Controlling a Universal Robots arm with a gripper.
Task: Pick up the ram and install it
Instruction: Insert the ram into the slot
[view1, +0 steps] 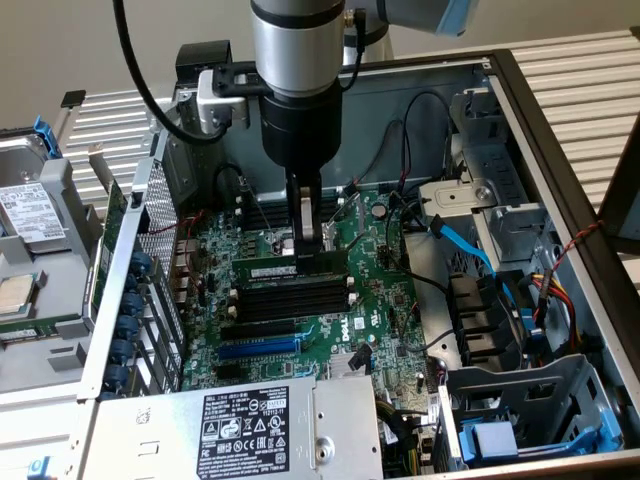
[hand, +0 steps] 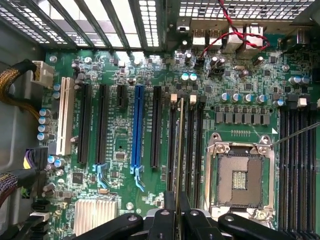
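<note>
Fingers (view1: 309, 232) hold the ram (view1: 268, 269) tight from above. It hangs thin edge down over the green board (hand: 120, 150), above the empty slots (view1: 295, 300).

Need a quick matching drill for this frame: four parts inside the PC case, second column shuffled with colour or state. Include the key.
Column 1
1. ram
2. long expansion slot
3. CPU socket
4. power supply label

Column 2
A. blue
B. open and empty, no chip in it
C. black with white print, on the metal box at the case's near edge in the exterior view
D. dark green stick, held edge-on above the memory slots by the gripper

Pairs: 1-D, 2-A, 3-B, 4-C
</note>
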